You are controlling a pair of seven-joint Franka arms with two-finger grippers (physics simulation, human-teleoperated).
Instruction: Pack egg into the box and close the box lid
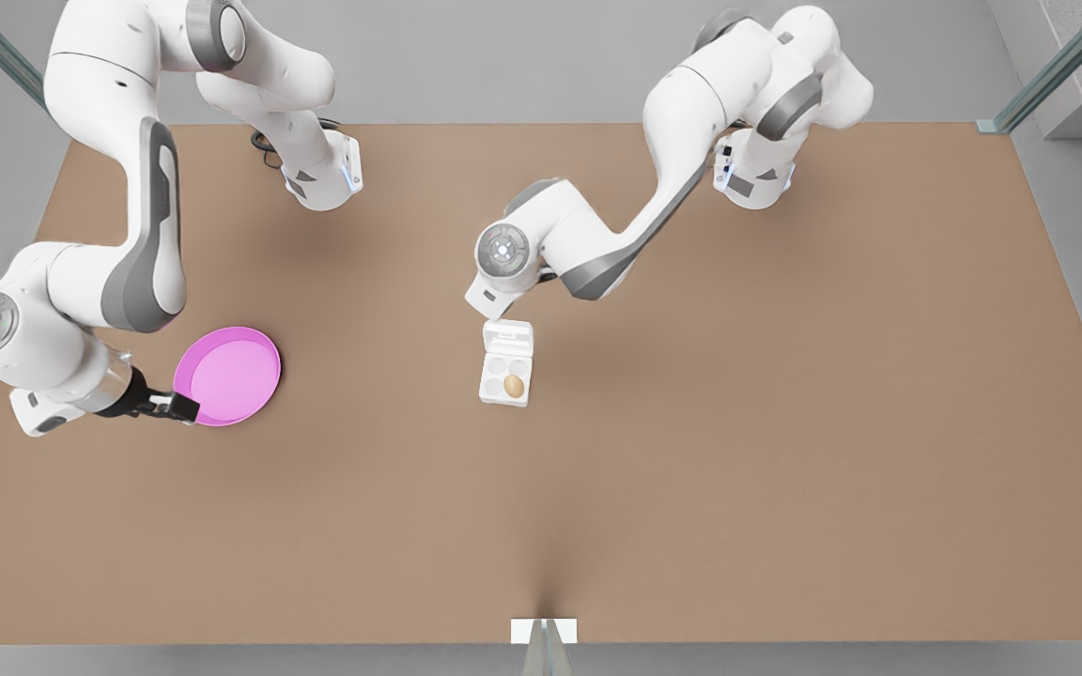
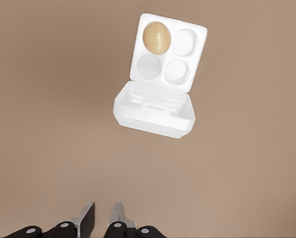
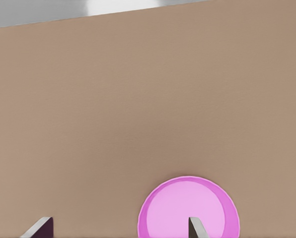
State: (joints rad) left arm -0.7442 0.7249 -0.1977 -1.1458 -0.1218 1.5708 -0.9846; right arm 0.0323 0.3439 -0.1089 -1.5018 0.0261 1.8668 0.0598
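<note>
The white box (image 1: 486, 394) lies near the table's middle with its four wells showing. A tan egg (image 1: 514, 386) sits in one of the two wells farthest from the hinge. The box lid (image 1: 508, 336) stands open, hinged on the side toward my left arm's wrist (image 1: 502, 252). In the left wrist view the egg (image 2: 156, 37) rests in a corner well of the box (image 2: 165, 54), and the lid (image 2: 155, 109) faces my left gripper (image 2: 102, 210), which hovers apart from it, partly open and empty. My right gripper (image 1: 175, 407) (image 3: 118, 228) is open at the pink plate's rim.
A round pink plate (image 1: 226, 376) (image 3: 187, 208) lies empty at the front view's left. Bare brown tabletop (image 1: 738, 422) surrounds the box. A small white block (image 1: 543, 630) sits at the table's near edge.
</note>
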